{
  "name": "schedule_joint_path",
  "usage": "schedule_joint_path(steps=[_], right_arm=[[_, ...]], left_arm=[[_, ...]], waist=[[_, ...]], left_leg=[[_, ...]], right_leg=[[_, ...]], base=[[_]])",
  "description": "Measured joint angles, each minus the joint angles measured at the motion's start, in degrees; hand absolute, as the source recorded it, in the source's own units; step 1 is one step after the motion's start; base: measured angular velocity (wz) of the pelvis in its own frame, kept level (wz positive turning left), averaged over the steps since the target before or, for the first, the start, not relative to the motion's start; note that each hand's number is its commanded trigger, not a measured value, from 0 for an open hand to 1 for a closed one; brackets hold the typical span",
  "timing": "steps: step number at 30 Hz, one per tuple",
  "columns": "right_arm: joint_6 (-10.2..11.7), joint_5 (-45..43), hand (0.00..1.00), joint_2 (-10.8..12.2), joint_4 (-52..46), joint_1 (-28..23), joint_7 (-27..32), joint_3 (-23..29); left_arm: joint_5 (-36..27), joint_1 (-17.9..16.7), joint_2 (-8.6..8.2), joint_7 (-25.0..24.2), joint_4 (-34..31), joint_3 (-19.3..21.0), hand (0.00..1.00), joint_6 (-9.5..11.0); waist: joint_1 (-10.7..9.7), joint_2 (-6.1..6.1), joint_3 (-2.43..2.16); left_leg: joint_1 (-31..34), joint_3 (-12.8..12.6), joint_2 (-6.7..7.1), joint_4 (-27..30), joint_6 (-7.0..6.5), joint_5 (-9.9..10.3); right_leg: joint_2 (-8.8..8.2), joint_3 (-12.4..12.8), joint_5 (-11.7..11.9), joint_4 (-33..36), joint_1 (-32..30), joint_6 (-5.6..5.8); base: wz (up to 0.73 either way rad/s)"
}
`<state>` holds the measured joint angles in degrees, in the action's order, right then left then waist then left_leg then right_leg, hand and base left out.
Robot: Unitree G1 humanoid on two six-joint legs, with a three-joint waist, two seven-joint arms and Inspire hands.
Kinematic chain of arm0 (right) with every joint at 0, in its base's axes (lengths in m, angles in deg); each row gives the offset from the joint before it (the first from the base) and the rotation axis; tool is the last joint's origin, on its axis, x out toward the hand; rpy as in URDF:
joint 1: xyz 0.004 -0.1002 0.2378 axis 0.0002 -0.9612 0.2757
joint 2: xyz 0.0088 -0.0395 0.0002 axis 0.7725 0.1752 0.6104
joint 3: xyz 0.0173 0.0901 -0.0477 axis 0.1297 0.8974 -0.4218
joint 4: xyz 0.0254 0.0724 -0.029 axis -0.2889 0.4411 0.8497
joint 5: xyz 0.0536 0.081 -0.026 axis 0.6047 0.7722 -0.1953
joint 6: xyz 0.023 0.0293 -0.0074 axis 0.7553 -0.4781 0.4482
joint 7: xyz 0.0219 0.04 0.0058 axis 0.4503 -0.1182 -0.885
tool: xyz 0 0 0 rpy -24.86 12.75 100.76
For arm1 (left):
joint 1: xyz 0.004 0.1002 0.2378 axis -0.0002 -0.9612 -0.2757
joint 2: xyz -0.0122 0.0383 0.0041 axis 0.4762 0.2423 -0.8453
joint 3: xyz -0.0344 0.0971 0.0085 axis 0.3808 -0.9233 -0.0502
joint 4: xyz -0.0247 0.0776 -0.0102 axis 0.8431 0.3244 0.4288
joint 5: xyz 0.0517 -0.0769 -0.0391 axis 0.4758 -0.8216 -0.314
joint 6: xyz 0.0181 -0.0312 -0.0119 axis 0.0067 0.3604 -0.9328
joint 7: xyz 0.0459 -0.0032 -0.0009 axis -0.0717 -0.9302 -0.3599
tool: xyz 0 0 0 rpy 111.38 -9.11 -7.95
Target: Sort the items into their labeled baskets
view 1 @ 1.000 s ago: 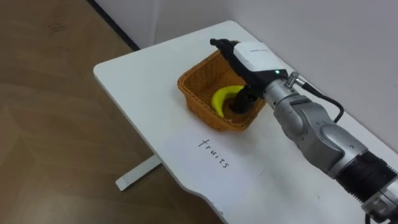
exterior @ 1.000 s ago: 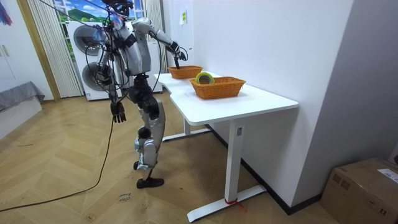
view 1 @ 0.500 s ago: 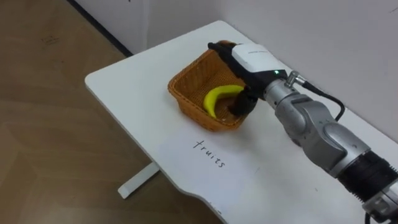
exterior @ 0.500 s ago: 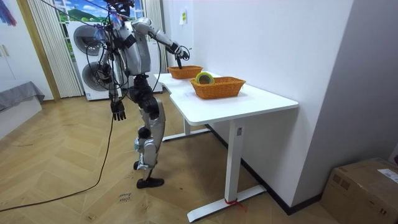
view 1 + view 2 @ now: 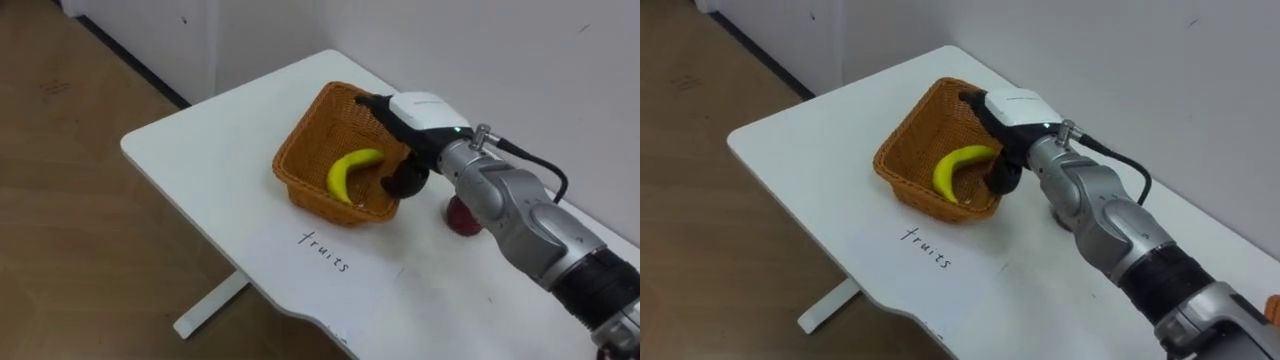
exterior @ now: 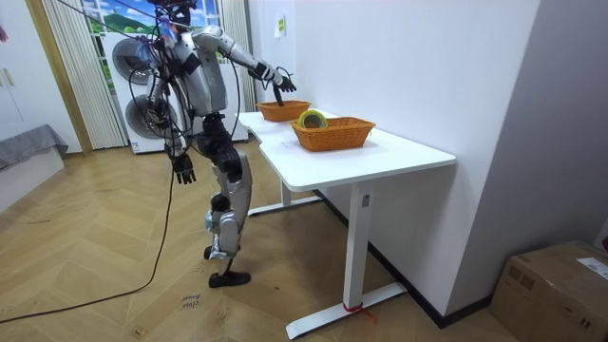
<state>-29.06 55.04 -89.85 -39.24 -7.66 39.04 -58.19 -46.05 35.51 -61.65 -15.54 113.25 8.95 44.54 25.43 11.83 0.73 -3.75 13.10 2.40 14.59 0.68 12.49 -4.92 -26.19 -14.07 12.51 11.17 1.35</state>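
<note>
White desk [image 5: 200, 150] set against a plain wall; above it, right robot hand [image 5: 425, 110] poised over the right rim of the fruit basket [image 5: 315, 200], fingers loosely spread, gripping nothing; banana [image 5: 348, 172] lying inside the basket just below, apart from the thumb, so judged already sorted; red round thing [image 5: 462, 216], perhaps an apple, on the desk beside the forearm, likely next; wall close behind, free room upward and toward the near edge; left robot hand [image 6: 182, 171] hanging by the hip.

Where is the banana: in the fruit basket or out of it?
In. The banana lies inside the basket, on its bottom; the open right hand is over the rim.
</note>
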Motion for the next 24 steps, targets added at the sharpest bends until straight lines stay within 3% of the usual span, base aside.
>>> schedule_joint_path(steps=[12,15,18,24], right_arm=[[-1.0,-0.1,0.0,-0.9,-2.7,-3.9,-4.0,3.9],[-0.9,0.3,0.0,-1.0,-2.7,-4.0,-4.0,3.9],[-0.2,0.6,0.0,-1.0,-2.8,-4.0,-3.8,4.1],[0.5,6.6,0.0,-1.0,-6.1,-6.4,1.0,11.0]], left_arm=[[0.6,-1.3,-0.29,-0.1,0.1,0.3,0.0,-0.6],[0.5,-1.4,-0.25,0.1,0.3,0.0,0.0,-0.5],[0.5,-1.5,-0.26,0.2,1.5,-0.2,0.0,-0.2],[0.4,-3.1,-0.59,0.7,2.2,-0.1,0.0,-0.3]], waist=[[0.0,-0.17,-0.13],[-0.2,-0.7,-0.01],[-1.4,-1.41,-0.23],[-4.0,-2.51,-0.52]], left_leg=[[-1.5,-0.6,0.01,-0.1,-0.05,0.0],[-2.9,-0.9,-0.12,-0.8,-0.06,0.0],[-3.5,-1.2,-0.19,-1.0,-0.08,0.0],[-3.9,-1.6,-0.17,-1.3,-0.2,-0.2]], right_leg=[[-0.05,1.1,0.0,0.1,1.0,0.0],[0.0,1.8,0.0,0.1,2.1,0.0],[0.0,1.9,0.0,0.1,2.5,0.0],[-0.08,2.1,0.0,0.1,2.9,0.01]], base=[[-0.02],[-0.06],[-0.06],[-0.02]])
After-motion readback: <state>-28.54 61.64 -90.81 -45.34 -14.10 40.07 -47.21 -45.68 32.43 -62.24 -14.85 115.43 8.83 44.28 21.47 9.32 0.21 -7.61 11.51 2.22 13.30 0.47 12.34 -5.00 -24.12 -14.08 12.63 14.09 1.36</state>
